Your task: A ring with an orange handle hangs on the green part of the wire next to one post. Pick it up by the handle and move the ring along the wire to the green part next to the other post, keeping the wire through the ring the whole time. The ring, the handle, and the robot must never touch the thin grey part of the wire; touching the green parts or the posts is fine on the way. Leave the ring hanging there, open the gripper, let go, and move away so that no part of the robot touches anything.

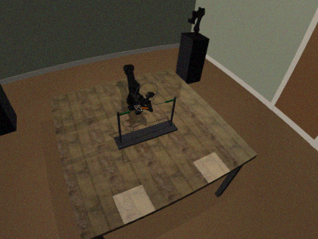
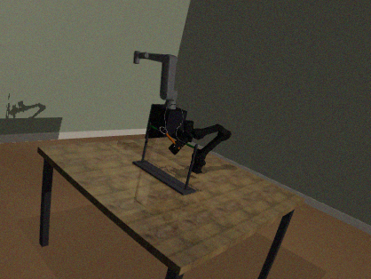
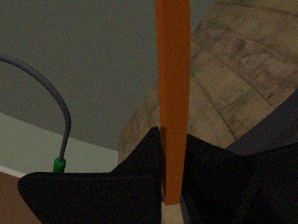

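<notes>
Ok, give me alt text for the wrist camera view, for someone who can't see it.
The gripper is shut on an orange handle that runs straight up the frame. At left, a thin grey wire curves down to a green tip; the wooden table lies at right.

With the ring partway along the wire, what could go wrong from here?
The pincer is shut on the orange handle, with the curved grey wire close beside it; a small drift could brush it. The handle sits low between the fingers, so it might tilt or slip. The far post is not yet reached.

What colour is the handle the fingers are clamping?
Orange; the handle shows best in the wrist view.
</notes>
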Controlling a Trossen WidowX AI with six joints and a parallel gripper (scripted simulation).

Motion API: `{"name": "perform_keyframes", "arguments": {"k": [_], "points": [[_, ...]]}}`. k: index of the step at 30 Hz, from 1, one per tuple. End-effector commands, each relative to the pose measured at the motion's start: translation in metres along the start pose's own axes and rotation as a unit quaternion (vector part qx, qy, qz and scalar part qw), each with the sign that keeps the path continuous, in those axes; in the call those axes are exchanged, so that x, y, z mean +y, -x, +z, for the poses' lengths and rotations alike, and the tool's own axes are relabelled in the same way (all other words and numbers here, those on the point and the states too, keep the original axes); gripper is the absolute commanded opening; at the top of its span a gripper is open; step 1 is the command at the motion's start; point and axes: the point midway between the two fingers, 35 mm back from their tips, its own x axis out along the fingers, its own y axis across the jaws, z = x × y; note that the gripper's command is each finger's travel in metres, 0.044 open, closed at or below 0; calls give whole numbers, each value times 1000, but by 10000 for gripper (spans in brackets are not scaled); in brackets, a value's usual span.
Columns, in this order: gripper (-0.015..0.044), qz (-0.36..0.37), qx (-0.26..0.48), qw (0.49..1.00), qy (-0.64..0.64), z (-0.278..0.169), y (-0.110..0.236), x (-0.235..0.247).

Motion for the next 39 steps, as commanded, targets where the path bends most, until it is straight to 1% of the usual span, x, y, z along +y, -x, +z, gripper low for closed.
{"name": "perform_keyframes", "arguments": {"k": [1, 7, 12, 26, 39], "points": [[-150, 20, 27, 999, -37, 1, 10, 16], [-150, 49, 73, 992, -94, 4, 23, 35], [-150, 73, 96, 983, -137, 8, 30, 48], [-150, 134, 100, 950, -263, 26, 39, 87], [-150, 191, 101, 899, -380, 53, 51, 118]]}}
